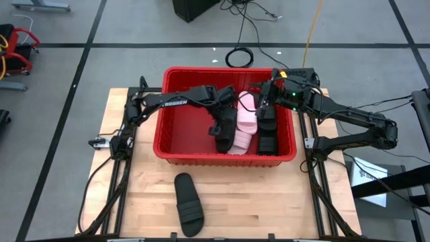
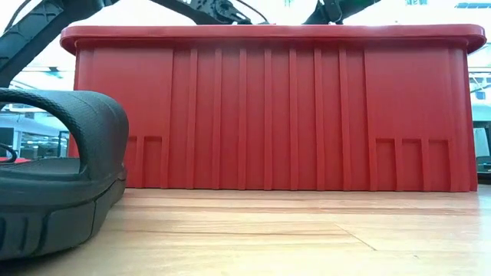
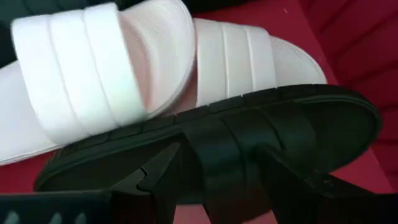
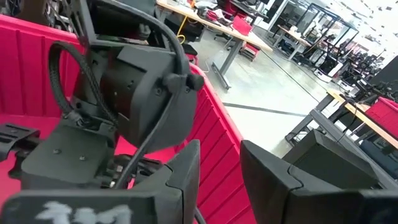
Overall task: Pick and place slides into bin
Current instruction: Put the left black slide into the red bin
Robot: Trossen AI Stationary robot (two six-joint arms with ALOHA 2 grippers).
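A pale wooden table (image 1: 269, 195) stands on a grey floor crossed with dark tape lines, cables trailing off behind it. Nearest to me, on the front of the table, one black slide (image 1: 189, 204) lies alone, sole down and well apart from everything else; it looks like the last one left to fetch.

Behind it sits the red bin (image 1: 176, 138), its ribbed wall filling the table-level view. Inside, toward its right half, the other slides are piled: a black slide (image 1: 224, 138) lying against the pale pink slides (image 1: 244, 122), and more black ones (image 1: 268, 138) stacked along the right wall.

The left gripper (image 1: 220, 128) is down in the bin, right over that first black slide. Its wrist camera shows the dark sole resting against the pink straps, with the fingers half open on either side of the strap, gripping it. I judge it is letting the slide settle onto the pile.

The right gripper (image 1: 267, 107) hangs over the bin's far right corner, fingers partly apart with only air between them in its own camera, holding nothing. It seems parked there to keep clear of the left arm.
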